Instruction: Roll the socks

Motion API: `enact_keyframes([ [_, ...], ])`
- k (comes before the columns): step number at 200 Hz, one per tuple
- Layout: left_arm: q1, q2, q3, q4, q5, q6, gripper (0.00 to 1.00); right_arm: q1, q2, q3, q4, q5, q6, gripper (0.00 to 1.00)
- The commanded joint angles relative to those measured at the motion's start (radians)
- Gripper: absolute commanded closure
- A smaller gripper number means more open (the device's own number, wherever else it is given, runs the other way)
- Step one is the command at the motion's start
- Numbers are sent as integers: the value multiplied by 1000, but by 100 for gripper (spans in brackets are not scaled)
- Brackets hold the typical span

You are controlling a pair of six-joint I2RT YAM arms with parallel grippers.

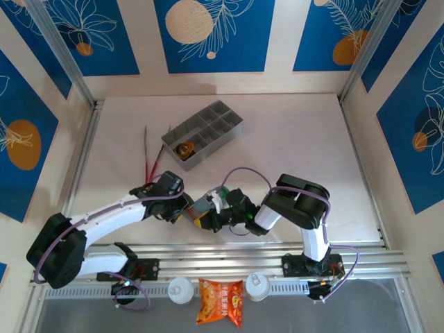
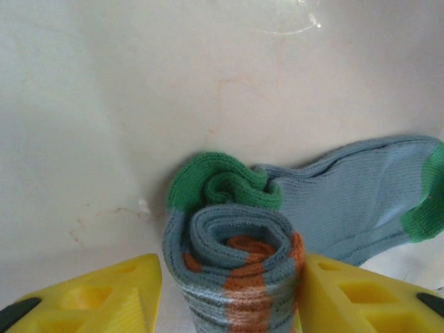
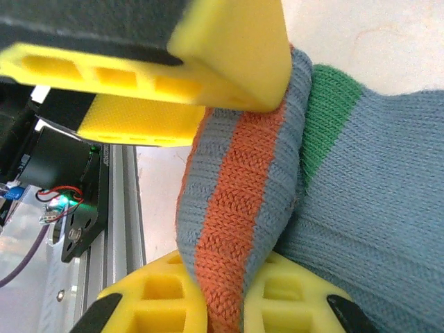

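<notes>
A grey-blue sock with orange stripes is wound into a tight roll (image 2: 232, 257), its green toe (image 2: 222, 182) curled at the far end. My left gripper (image 2: 232, 300) straddles this roll, its yellow fingers (image 2: 357, 298) against the roll's sides. A flat grey-blue stretch (image 2: 354, 198) with a green patch trails to the right on the table. My right gripper (image 3: 236, 281) is shut on the sock's orange-striped band (image 3: 239, 201), pinching it between its yellow fingers (image 3: 149, 298). From above, both grippers (image 1: 186, 211) (image 1: 222, 216) meet at the bundle (image 1: 205, 208) near the front edge. The olive-brown sock is rolled up in the tray.
A grey compartment tray (image 1: 225, 119) sits at mid-table with a small roll in one cell. Red-handled tongs (image 1: 150, 158) lie to its left. The aluminium rail (image 1: 243, 253) runs just in front of the grippers. Two white bottles (image 1: 180, 289) and a snack packet (image 1: 220, 302) sit below it.
</notes>
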Motion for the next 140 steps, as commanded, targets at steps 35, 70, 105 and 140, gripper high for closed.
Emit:
enact_keyframes([
  [35, -54, 180, 29, 23, 30, 69, 61, -5, 144, -30, -694, 118, -58, 100],
  [70, -76, 178, -24, -52, 30, 93, 94, 15, 31, 65, -900, 272, -212, 100],
  [105, -77, 191, -19, -196, -13, 81, 100, 25, 11, 266, -1103, 358, -512, 98],
  [140, -87, 225, -22, -222, -27, -66, 100, 26, -44, 420, -1222, 380, -716, 77],
])
